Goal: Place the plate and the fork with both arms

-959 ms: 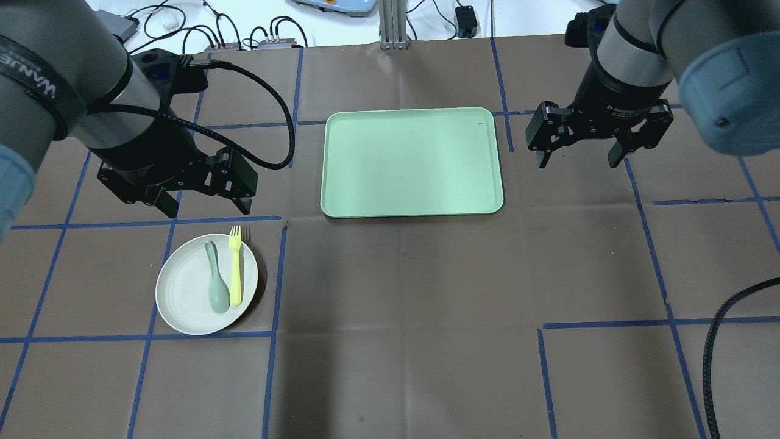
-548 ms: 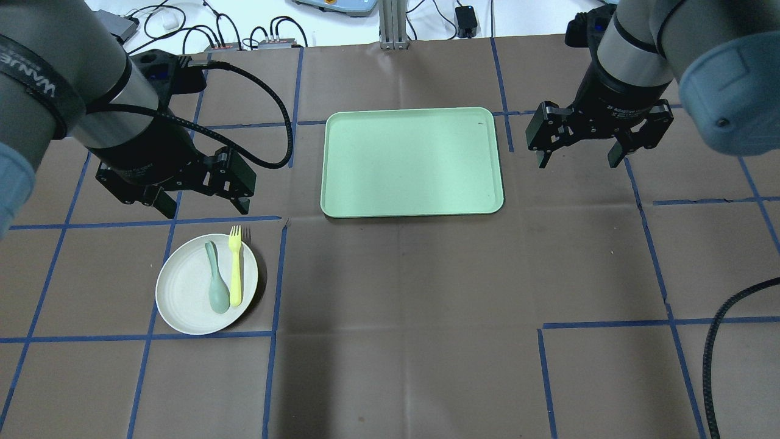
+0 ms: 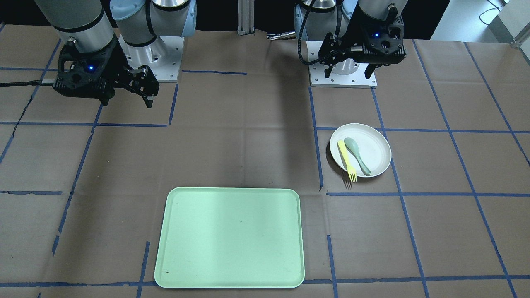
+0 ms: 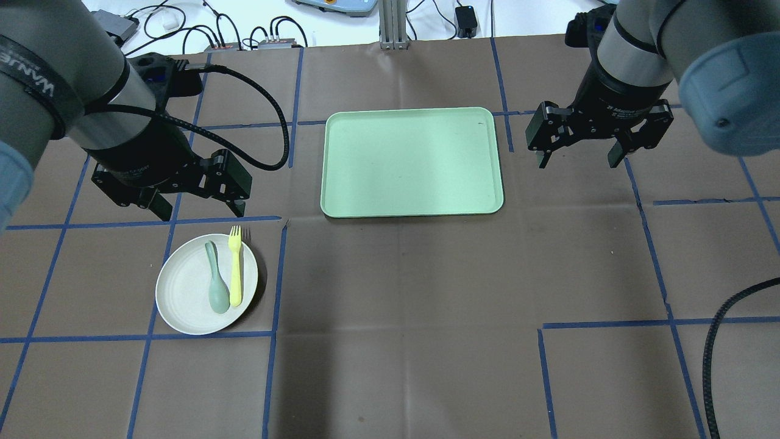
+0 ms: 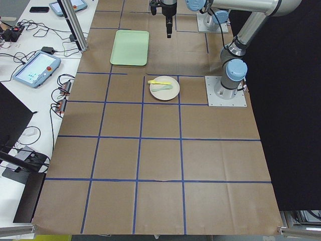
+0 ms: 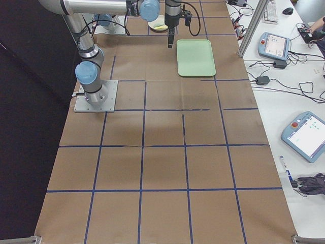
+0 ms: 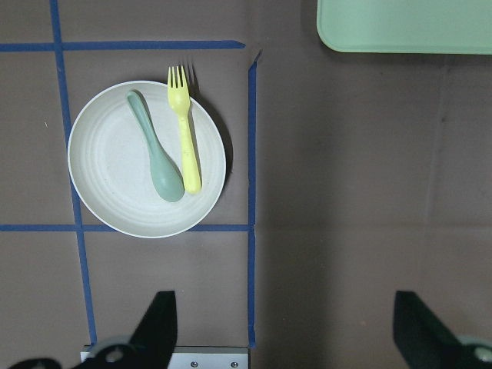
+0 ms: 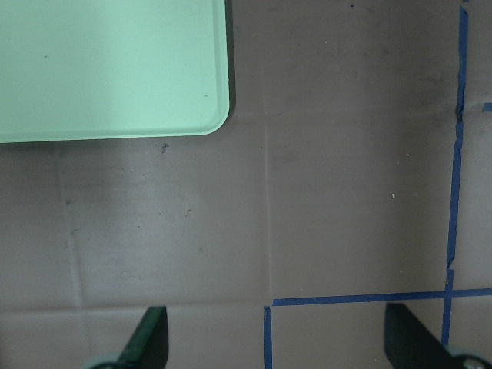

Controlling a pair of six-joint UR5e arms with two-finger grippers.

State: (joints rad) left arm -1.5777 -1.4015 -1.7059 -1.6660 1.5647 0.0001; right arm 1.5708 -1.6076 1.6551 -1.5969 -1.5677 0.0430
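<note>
The off-white plate (image 4: 183, 299) lies on the table at the near left, also in the front view (image 3: 372, 147) and left wrist view (image 7: 108, 177). The yellow fork (image 4: 235, 266) lies on its right side, tines over the rim, also in the left wrist view (image 7: 184, 127). A grey-green spoon (image 4: 216, 286) lies beside it on the plate. My left gripper (image 4: 198, 210) is open and empty, in the air just beyond the plate. My right gripper (image 4: 582, 160) is open and empty, right of the light-green tray (image 4: 412, 161).
The tray lies at the table's middle far side, also in the front view (image 3: 232, 238) and right wrist view (image 8: 108, 69). Blue tape lines cross the brown table cover. Cables and boxes lie beyond the far edge (image 4: 244, 36). A black cable (image 4: 716, 353) hangs at the near right.
My left gripper has shifted slightly left and toward the plate. The right gripper, plate, fork and spoon have not moved.
</note>
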